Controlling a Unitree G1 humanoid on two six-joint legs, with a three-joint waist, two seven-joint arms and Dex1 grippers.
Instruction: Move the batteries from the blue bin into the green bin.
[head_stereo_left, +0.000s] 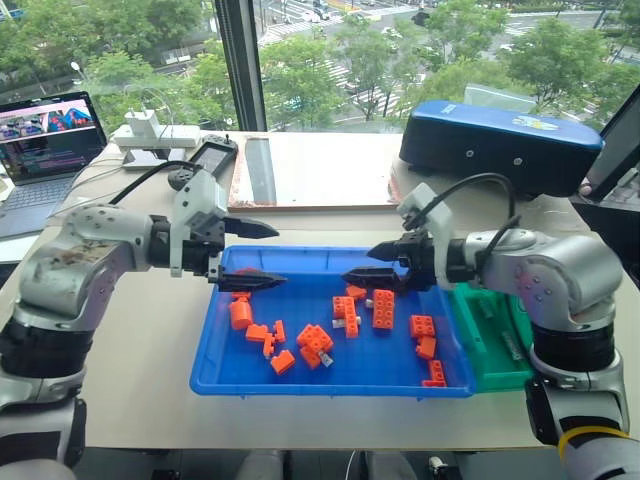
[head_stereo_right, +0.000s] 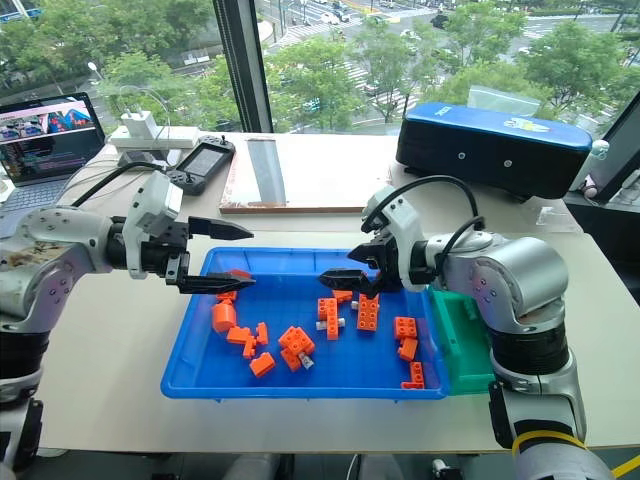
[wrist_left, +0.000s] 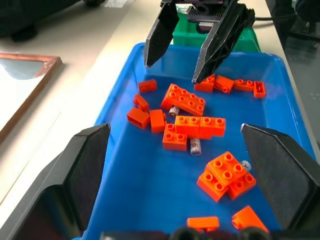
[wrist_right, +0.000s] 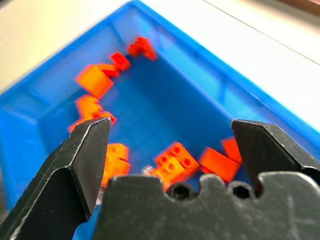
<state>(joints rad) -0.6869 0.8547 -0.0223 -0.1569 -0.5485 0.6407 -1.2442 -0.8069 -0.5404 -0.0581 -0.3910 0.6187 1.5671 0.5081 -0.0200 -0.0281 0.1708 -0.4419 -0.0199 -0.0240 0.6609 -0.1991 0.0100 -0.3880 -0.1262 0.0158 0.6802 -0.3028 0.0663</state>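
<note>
Grey batteries (wrist_left: 195, 146) lie among orange bricks (wrist_left: 182, 100) in the blue bin (head_stereo_left: 215, 375) — green bin (head_stereo_left: 497, 345) at three o'clock — while both wide-open, empty grippers, left (head_stereo_left: 255, 254) and right (head_stereo_left: 372, 263), hover mid-approach — next, descend and pinch one.

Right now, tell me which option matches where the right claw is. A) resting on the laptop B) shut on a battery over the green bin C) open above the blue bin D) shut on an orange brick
C: the right claw hangs with its fingers spread and nothing between them, over the blue bin where the orange bricks lie; the green bin sits off to its side.
</note>
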